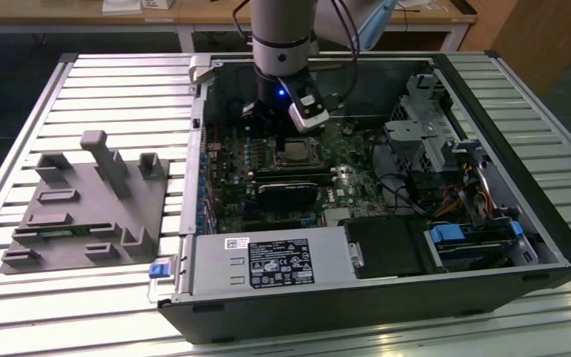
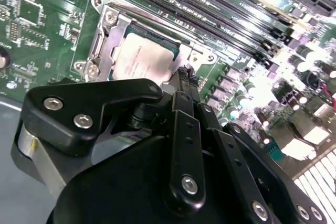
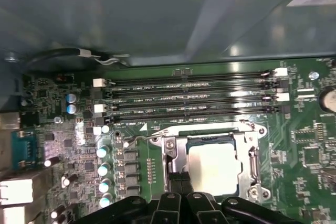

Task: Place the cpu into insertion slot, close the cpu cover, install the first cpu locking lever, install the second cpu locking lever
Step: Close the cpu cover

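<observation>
Gently treat the cpu (image 3: 215, 169), seated flat in the insertion slot (image 3: 210, 139) under the lowered cpu cover (image 3: 247, 161), as likely light, stiff and fragile, gripping only its edges, and note the claw (image 3: 178, 177) clenched empty at the cover's side.

Workshop lab: slatted aluminium bench (image 1: 117, 82), wooden desks (image 1: 216, 15).

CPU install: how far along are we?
Done: the cpu is seated, and the cover looks folded down around it. In hand: the gripper is at the cover's edge, holding nothing visible. Left: the locking levers. A wire lever shows beside the socket, but I can't tell whether either one is latched.
</observation>
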Controlling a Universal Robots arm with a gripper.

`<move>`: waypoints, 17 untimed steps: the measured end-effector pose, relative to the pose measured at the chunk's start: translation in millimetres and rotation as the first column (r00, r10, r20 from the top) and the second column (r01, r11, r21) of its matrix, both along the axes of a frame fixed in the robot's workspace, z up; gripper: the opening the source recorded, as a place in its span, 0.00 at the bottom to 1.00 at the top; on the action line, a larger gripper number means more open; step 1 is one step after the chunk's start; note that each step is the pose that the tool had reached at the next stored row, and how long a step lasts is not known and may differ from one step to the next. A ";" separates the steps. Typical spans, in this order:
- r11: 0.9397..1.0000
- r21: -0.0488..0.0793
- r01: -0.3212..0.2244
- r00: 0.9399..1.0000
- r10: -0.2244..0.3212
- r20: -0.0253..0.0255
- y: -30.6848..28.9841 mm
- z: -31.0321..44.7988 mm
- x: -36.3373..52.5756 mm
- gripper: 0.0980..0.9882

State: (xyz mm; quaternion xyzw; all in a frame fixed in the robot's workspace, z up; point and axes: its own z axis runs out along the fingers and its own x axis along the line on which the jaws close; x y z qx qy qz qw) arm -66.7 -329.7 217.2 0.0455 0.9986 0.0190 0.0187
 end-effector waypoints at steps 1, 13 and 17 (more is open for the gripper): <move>1.000 0.000 0.000 1.000 0.000 0.000 0.0 2.3 0.0 0.01; 1.000 0.000 0.000 1.000 0.000 0.000 0.0 5.4 9.1 0.01; 1.000 0.000 0.000 1.000 0.000 0.000 0.0 5.3 19.8 0.01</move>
